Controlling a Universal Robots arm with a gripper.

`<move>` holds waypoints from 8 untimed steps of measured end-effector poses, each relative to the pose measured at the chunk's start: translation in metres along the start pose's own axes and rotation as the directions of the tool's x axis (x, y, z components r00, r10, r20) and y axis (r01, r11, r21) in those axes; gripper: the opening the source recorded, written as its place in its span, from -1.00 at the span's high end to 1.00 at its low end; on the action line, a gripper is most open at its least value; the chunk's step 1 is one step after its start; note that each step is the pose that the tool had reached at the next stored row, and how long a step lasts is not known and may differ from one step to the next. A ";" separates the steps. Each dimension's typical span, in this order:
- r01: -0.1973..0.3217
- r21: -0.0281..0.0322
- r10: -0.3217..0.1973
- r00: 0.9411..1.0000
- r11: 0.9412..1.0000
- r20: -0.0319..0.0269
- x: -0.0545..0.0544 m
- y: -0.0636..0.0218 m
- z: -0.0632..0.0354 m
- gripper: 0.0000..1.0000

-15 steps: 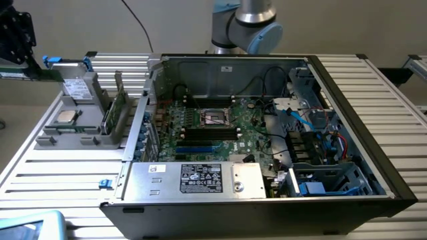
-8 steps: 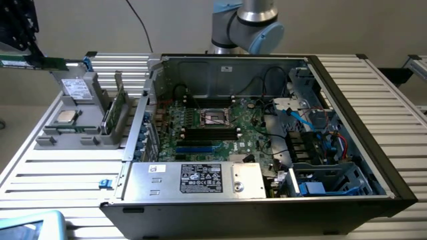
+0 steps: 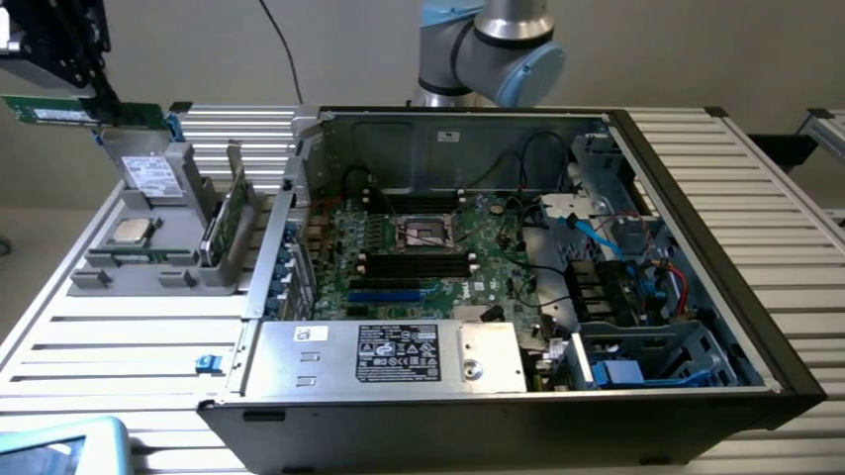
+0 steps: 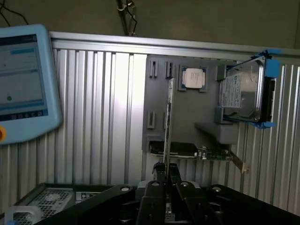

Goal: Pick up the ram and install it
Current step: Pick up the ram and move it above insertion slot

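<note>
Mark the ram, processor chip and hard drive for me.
ram (image 3: 49, 111): exterior view, middle of the green stick
processor chip (image 4: 192, 78): wrist view, centre of its silver lid
hard drive (image 4: 241, 93): wrist view, its labelled face

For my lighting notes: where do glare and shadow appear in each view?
Wrist view: a bright glare band on the slatted table, a glowing tablet screen; exterior view: the ram in the jaws is unevenly lit, the case interior around the motherboard is shaded.
</note>
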State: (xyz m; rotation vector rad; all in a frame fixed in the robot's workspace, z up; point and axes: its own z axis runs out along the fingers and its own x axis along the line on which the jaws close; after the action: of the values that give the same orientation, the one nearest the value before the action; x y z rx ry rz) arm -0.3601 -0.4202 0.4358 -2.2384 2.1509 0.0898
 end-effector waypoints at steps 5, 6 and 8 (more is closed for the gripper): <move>0.000 0.000 0.000 1.000 1.000 0.001 0.001 -0.0227 -0.0023 0.70; 0.000 0.000 0.000 1.000 1.000 0.001 0.001 -0.0272 -0.0025 0.70; 0.000 0.000 0.000 1.000 1.000 0.001 0.002 -0.0362 -0.0028 0.70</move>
State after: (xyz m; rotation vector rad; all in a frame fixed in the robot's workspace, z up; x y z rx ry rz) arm -0.3238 -0.4206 0.4380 -2.2378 2.1501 0.0913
